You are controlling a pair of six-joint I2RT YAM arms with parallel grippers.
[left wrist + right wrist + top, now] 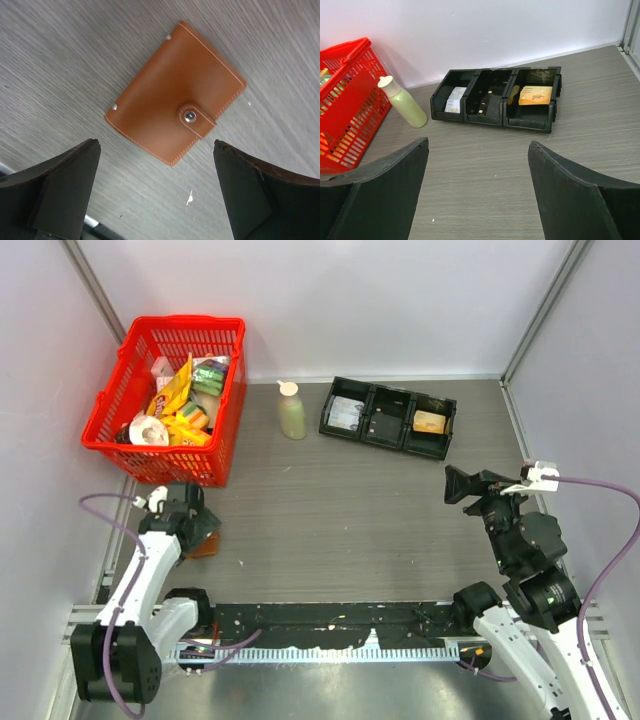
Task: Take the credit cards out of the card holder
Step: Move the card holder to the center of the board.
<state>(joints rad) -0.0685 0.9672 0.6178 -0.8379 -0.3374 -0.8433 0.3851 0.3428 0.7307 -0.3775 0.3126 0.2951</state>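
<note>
Fingers of the left gripper, dark and wedge-shaped, stand spread wide and hold nothing; fingers of the right gripper are likewise spread and empty, above the grey wood-grain table; beyond the right gripper's left finger, red basket of packets, against the back wall; straight ahead, beyond the gap between those fingers, black three-compartment tray, with a flat orange-tan item in the compartment on the right-finger side and a white slip in the one on the left-finger side; between basket and tray, pale green bottle with white cap, standing on the table; card holder, brown, lying flat on the table just beyond the gap between the left gripper's fingertips, touching neither finger, closed, its strap fastened by a metal snap, so that its contents are hidden.
</note>
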